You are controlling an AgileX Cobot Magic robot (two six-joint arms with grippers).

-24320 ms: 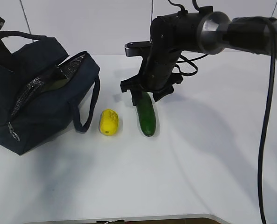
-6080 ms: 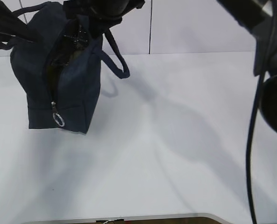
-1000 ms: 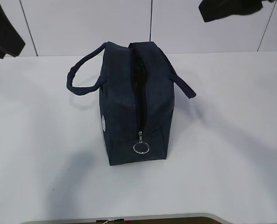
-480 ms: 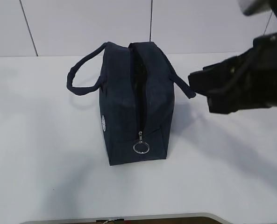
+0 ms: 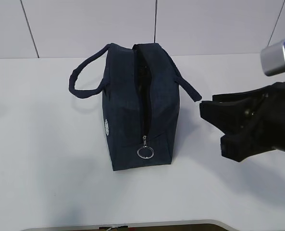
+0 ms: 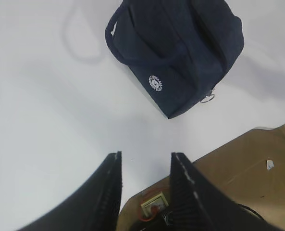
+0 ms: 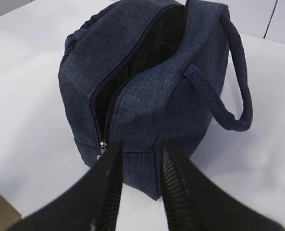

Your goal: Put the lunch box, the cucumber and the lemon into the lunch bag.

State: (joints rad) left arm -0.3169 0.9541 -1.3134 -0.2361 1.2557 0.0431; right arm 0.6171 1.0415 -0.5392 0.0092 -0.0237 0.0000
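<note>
Your lunch bag (image 5: 140,108) stands unzipped on the table (image 5: 46,159), nothing left outside; both end effectors (image 7: 137,192) (image 6: 144,187) apart, empty.

White table (image 5: 46,163) in my view. Lunch bag (image 5: 128,106) stands upright mid-table, zipper partly open, ring pull (image 5: 145,152) toward me, strap handles out both sides.

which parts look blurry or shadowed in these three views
Exterior view: the right gripper looms soft and dark, and the lunch bag casts a faint shadow rightward. Left wrist view: the fingers are blurred. Right wrist view: the fingers are blurred, and the bag's opening is black.
</note>
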